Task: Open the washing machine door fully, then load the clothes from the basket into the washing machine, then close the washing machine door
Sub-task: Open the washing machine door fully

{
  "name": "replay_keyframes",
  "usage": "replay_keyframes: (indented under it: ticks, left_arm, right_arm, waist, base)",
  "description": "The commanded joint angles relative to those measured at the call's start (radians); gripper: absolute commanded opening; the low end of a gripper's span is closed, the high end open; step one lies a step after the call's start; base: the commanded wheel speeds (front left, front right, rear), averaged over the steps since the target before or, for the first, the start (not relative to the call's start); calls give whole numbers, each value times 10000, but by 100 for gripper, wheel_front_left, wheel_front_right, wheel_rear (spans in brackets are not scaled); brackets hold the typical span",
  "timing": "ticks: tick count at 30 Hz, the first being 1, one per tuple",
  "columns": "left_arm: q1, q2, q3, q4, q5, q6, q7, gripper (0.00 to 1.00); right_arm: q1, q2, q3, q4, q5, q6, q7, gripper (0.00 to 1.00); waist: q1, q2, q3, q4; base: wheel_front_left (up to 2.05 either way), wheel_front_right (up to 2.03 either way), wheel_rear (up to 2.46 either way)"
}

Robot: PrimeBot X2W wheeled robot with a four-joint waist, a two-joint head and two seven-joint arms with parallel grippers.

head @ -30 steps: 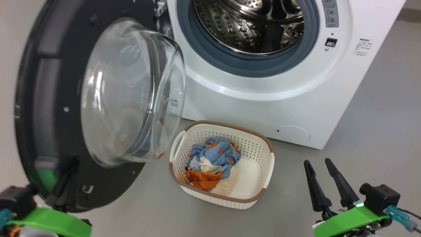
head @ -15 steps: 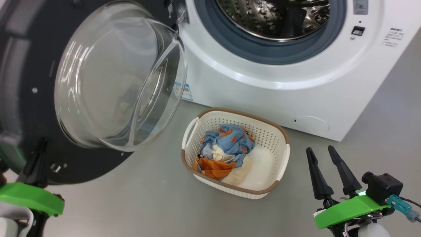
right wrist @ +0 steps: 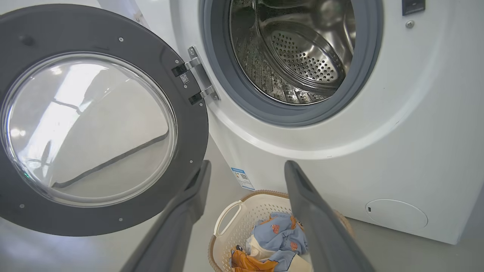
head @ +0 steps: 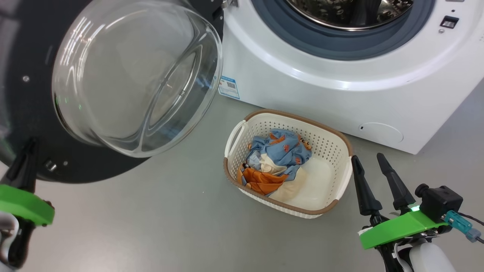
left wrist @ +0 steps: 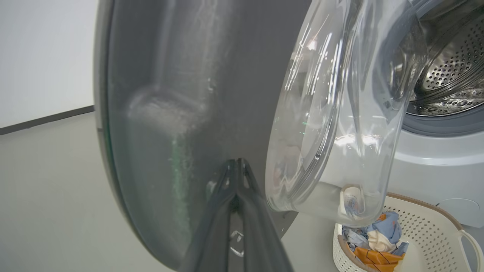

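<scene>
— So, where is the washing machine door (head: 113,87) on your screens?

— Swung out to the left of the washing machine (head: 302,87), hanging on its hinge (right wrist: 198,81). Its inner face and the clear glass bowl (right wrist: 89,128) are turned towards my head camera. The steel drum (right wrist: 298,56) is in plain sight behind the grey gasket (head: 340,41).

— And your left tool (left wrist: 236,164)?

— Closed, the two fingers (left wrist: 217,219) pressed tip to tip with nothing between them. On my left wrist camera the tips sit right at the door's dark inner face, low down beside the bowl. I think they touch it, but the shot is too blurred there for me to swear to it.

— The other one?

— My right tool (head: 366,158) is wide open and empty. It hovers over the floor (head: 151,219), just beside the right side of the basket (head: 321,141).

— And the basket itself?

— On the floor in front of the machine's lower panel, with the blue sticker (head: 228,87) off one end and the round service flap (head: 380,132) off the other. The clothes (head: 280,155) lie heaped in its left half: light blue with orange prints on top, an orange piece and a cream piece below. The right half shows me bare cream bottom.
</scene>
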Motion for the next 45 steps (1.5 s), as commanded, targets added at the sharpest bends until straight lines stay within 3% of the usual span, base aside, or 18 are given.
replay_keyframes:
  ticks: [1,15,33,44,45]
  left_arm:
    - [-739,885,222,74,-213,50,-140,0]
    - [-2678,2184,-1969,1747,-1579,47,-459,0]
    - [-3238,2544,-3575,2525,-2711,47,-807,0]
    - [-2332,2461,-2769,1468,-2649,46,-825,0]
    - [-2193,2438,-2600,1370,-2600,46,-826,13]
  right_arm:
    - [-368,113,233,-192,-119,27,-120,100]
    - [-813,229,421,-78,-253,27,-120,100]
    - [-732,285,452,-38,-180,27,-120,100]
    - [-467,292,492,28,-31,27,-120,100]
    - [-443,290,501,29,-9,27,-120,100]
  waist:
    - [0,0,143,97]
    - [0,0,576,-119]
    - [0,0,429,-346]
    - [0,0,-30,-419]
    - [0,0,-73,-439]
  base:
    - [0,0,0]
    - [0,0,0]
    - [0,0,0]
    - [0,0,0]
    - [0,0,0]
